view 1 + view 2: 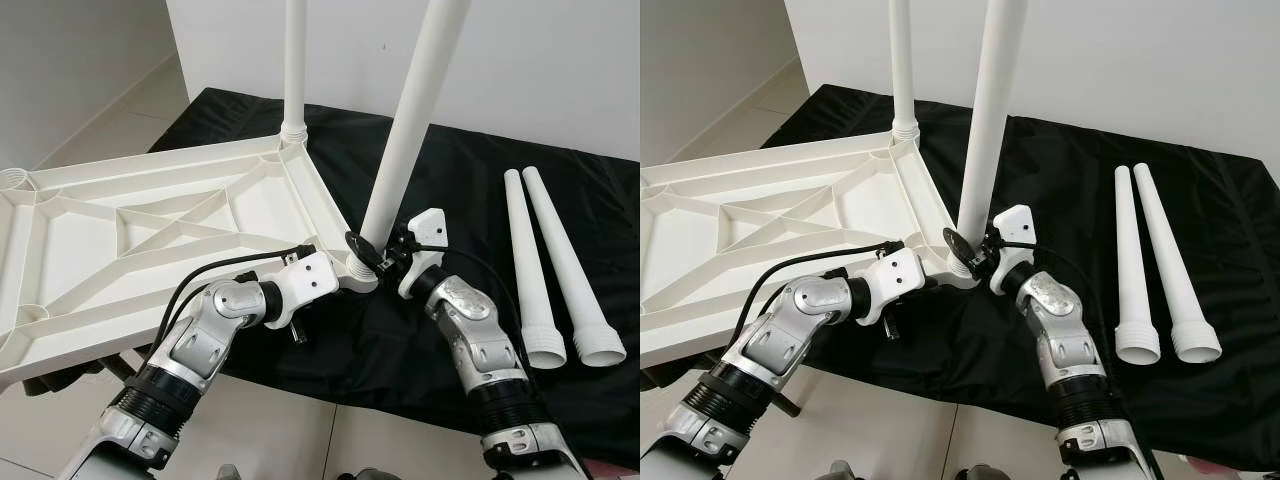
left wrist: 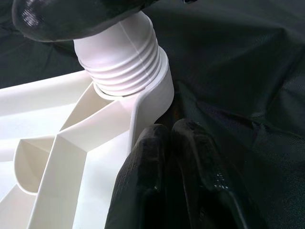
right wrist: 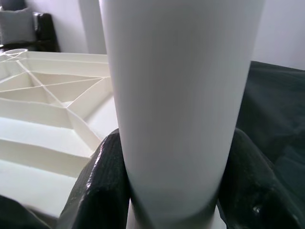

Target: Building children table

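The white table top [image 1: 120,225] lies upside down, ribs up, on a black cloth [image 1: 460,170]. One white leg [image 1: 294,60] stands upright in its far corner. A second leg [image 1: 410,130] leans in the near right corner socket [image 2: 143,95], its threaded end [image 2: 119,62] partly in. My right gripper [image 1: 368,250] is shut on this leg just above the socket, with a black finger [image 3: 102,171] on each side of it. My left gripper [image 2: 171,138] is shut and empty, its tips against the top's rim beside that socket.
Two loose white legs [image 1: 528,265] [image 1: 570,270] lie side by side on the cloth at the right, wide ends toward me. The table top's left part overhangs the cloth over pale floor tiles [image 1: 90,130]. A white wall [image 1: 540,60] stands behind.
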Robot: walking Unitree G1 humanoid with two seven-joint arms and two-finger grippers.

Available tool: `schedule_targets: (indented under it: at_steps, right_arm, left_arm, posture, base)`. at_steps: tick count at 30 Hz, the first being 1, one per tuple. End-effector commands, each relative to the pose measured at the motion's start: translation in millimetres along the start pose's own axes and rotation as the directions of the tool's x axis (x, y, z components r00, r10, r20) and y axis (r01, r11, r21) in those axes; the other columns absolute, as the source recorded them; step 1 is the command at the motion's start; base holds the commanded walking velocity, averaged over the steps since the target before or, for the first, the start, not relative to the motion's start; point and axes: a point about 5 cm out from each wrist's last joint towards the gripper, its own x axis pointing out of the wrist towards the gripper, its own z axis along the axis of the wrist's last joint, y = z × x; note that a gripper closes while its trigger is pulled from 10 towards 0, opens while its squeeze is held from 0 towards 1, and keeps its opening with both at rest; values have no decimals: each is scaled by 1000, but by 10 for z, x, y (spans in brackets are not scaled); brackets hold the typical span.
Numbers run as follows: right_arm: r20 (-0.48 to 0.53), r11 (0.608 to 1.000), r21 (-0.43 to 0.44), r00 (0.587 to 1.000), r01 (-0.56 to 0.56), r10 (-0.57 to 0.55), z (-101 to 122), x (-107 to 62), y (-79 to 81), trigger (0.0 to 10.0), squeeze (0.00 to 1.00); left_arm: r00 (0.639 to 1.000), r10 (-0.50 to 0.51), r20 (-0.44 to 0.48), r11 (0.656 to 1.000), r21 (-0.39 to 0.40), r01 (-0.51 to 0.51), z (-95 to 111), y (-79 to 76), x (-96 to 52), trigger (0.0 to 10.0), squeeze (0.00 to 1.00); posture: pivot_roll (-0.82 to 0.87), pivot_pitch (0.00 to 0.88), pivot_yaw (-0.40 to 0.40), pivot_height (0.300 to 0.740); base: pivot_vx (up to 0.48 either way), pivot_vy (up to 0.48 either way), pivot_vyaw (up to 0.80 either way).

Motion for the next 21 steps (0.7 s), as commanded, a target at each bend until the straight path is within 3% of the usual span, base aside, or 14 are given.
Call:
schedule_targets:
  at_steps: [1, 15, 21]
  right_arm:
    - [-36, 998, -14, 998, 58, -58, -52, -43, -44, 10000, 0]
    - [-50, 970, 17, 970, 240, -239, -74, -83, 68, 10000, 0]
    - [-34, 956, -9, 955, 294, -294, -49, -86, 108, 10000, 0]
  left_arm:
    - [1000, -18, 1, 1000, 9, 18, 20, -13, 12, 10000, 0]
    - [1000, -27, 5, 1000, 11, 27, 28, -25, 16, 10000, 0]
    - [1000, -31, 5, 999, 11, 31, 24, -36, 19, 10000, 0]
  posture:
    - [-38, 54, -5, 740]
    - [-42, 50, -3, 740]
    - [-41, 44, -2, 740]
  base:
    - [0, 0, 0]
    - [0, 0, 0]
    - [0, 0, 0]
